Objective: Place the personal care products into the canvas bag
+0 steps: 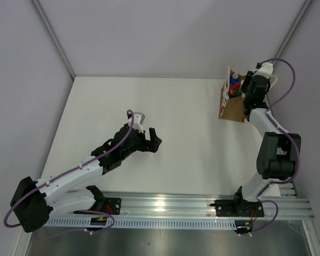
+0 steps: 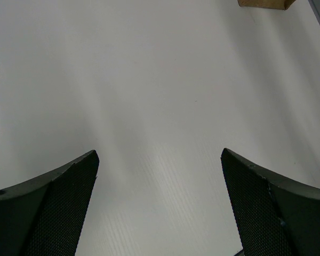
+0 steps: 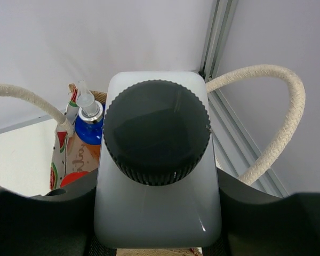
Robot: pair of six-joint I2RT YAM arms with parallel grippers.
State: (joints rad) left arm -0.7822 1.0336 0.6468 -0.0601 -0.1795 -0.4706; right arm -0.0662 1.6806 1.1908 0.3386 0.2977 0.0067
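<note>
Right gripper (image 1: 249, 86) at the far right of the desk (image 1: 149, 96), jaws clamped on the two flat sides of the white square bottle (image 3: 157, 213), black cap (image 3: 156, 130) facing straight back at the wrist camera. Long axis of the bottle roughly level, in line with the jaws. Directly beneath and around it, the canvas bag (image 1: 232, 109), standing upright near the back right corner. One white cord handle (image 3: 280, 106) looping out to the right of the bottle, the other (image 3: 21, 92) to the left, so the bottle centred between them over the bag mouth. Depth inside the bag hidden by the bottle's own body.

Already in the bag, just left of the held bottle: blue-capped bottle (image 3: 89, 125) with a clear nozzle, orange-red body below it. Dark green bottle with a red cap also in the bag.

Right arm reaching far forward from its base, wrist nearly level over the bag. Probably only a straight drop and release left for this item.

Left gripper (image 1: 149, 140) well apart, mid-desk, jaws spread wide and empty, pointing towards the bag from a distance; much the farther of the two.
</note>
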